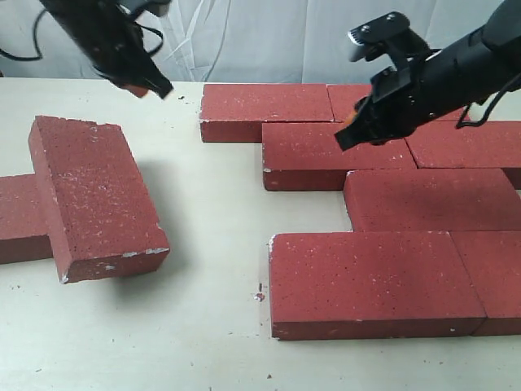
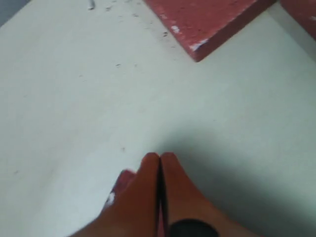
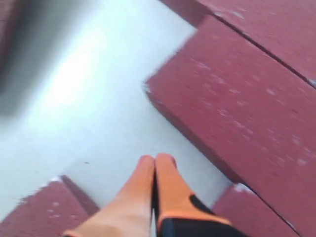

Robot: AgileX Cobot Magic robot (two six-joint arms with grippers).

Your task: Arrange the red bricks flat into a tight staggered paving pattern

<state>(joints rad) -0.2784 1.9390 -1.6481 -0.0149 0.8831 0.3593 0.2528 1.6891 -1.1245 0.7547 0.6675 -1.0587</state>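
Note:
Several red bricks lie flat in staggered rows on the right: a far-row brick, one in the row in front of it, a third-row brick and a front brick. On the left, one brick lies crosswise on top of another. My left gripper is shut and empty, hovering over bare table near a brick corner. Over the stepped left edge of the paving hovers my right gripper, also shut and empty, beside a brick.
The pale table has a bare strip between the left stack and the paving. Small red crumbs lie near the front brick. Grey fabric hangs behind the table.

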